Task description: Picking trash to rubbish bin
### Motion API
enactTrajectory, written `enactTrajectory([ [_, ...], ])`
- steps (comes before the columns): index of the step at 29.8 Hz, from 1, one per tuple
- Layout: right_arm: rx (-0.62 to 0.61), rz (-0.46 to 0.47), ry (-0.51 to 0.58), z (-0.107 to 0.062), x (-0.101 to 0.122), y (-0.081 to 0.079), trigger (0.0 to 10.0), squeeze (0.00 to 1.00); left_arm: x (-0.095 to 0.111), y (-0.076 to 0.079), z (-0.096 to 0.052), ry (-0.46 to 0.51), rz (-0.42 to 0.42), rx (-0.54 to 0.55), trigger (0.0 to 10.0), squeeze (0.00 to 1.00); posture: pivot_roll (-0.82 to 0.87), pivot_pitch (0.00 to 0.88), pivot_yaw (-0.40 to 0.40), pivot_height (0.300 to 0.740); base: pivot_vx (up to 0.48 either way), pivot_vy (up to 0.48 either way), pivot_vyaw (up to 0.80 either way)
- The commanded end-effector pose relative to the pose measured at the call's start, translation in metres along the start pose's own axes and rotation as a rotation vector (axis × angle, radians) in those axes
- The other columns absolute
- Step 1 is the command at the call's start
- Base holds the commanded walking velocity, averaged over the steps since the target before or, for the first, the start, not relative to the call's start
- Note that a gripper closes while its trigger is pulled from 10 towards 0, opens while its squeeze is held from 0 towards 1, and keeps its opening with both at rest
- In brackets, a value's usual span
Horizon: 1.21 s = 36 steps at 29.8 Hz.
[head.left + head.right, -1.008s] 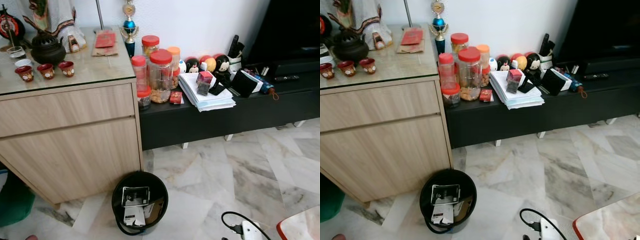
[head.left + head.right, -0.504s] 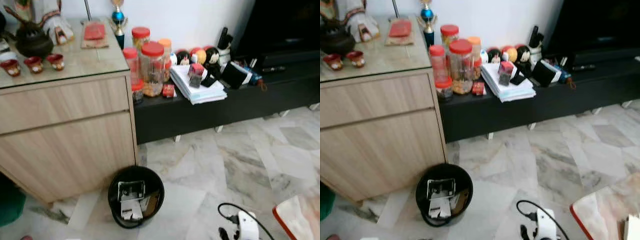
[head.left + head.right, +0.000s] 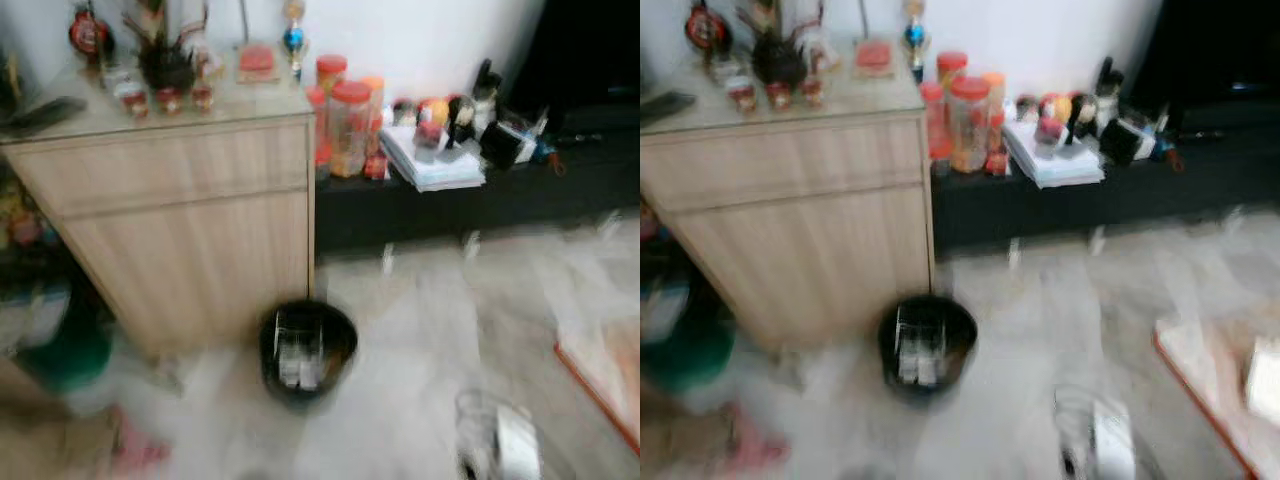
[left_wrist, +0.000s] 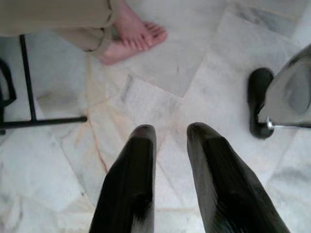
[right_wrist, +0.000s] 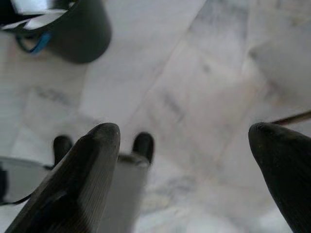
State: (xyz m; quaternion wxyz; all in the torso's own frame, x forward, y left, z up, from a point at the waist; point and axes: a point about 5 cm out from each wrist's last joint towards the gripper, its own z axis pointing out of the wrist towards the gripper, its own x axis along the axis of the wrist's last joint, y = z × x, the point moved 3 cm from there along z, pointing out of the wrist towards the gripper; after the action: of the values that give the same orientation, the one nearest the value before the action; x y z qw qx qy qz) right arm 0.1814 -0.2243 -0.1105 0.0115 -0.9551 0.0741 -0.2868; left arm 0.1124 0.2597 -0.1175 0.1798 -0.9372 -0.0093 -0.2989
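On the marble floor, head views (blurred): one black rubbish bin point(image 3: 307, 345) stands just beside the front corner of the wooden cabinet point(image 3: 190, 210), with pale paper trash point(image 3: 297, 358) lying inside it.
Cabinet top: one dark teapot point(image 3: 166, 68), about three small red cups point(image 3: 165, 99) near it, one red packet point(image 3: 256, 60) and one trophy point(image 3: 293, 38) at the back edge.
Low black counter point(image 3: 470, 195): about four red-lidded and orange-lidded jars point(image 3: 346, 125) just beside the cabinet, one stack of white papers point(image 3: 432, 168), and round toy figures point(image 3: 430, 108) behind the stack; the blur prevents a sure count.
Near side: the white right claw point(image 3: 505, 445) and the red-edged corner of a marble table point(image 3: 1215, 385).
Left wrist view: left claw point(image 4: 171, 133) hangs over bare floor tiles, its two fingers point(image 4: 131, 179) close together with a narrow gap and nothing between them; two bare feet point(image 4: 131, 34) of a person and one black metal stand leg point(image 4: 29, 97) lie beyond.
Right wrist view: right claw point(image 5: 187, 133) has its two fingers point(image 5: 77, 179) spread wide apart and empty; the rubbish bin point(image 5: 73, 29) sits well beyond them, white paper showing at its rim.
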Motion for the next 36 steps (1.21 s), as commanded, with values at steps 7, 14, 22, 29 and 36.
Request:
enactTrajectory([
  [7, -0.021, -0.014, -0.003, 0.0, -0.007, -0.004, 10.0, 0.0, -0.002, 0.003, 0.0, -0.014, 0.009, -0.024, 10.0, 0.0, 0.06, 0.076, -0.055, 0.74, -0.241, 0.0, 0.0],
  [14, -0.024, -0.013, 0.001, -0.003, -0.013, 0.003, 10.0, 0.0, -0.003, 0.006, 0.0, -0.03, 0.014, -0.048, 10.0, 0.0, 0.06, 0.076, -0.055, 0.74, 0.0, 0.0, 0.0],
  [22, -0.043, -0.007, 0.001, -0.009, -0.014, 0.024, 10.0, 0.0, -0.001, 0.015, 0.0, -0.029, 0.009, -0.063, 10.0, 0.0, 0.06, 0.079, -0.06, 0.74, 0.0, 0.0, 0.0],
  [29, -0.062, -0.004, 0.008, -0.011, -0.006, 0.038, 10.0, 0.0, 0.001, 0.018, 0.0, -0.03, 0.006, -0.068, 10.0, 0.0, 0.05, 0.095, -0.062, 0.74, 0.0, 0.0, 0.0],
  [36, -0.041, 0.006, 0.006, -0.007, -0.005, 0.023, 10.0, 0.0, 0.003, 0.02, 0.001, -0.022, 0.004, -0.07, 10.0, 0.0, 0.05, 0.098, -0.062, 0.74, 0.0, 0.0, -0.07],
])
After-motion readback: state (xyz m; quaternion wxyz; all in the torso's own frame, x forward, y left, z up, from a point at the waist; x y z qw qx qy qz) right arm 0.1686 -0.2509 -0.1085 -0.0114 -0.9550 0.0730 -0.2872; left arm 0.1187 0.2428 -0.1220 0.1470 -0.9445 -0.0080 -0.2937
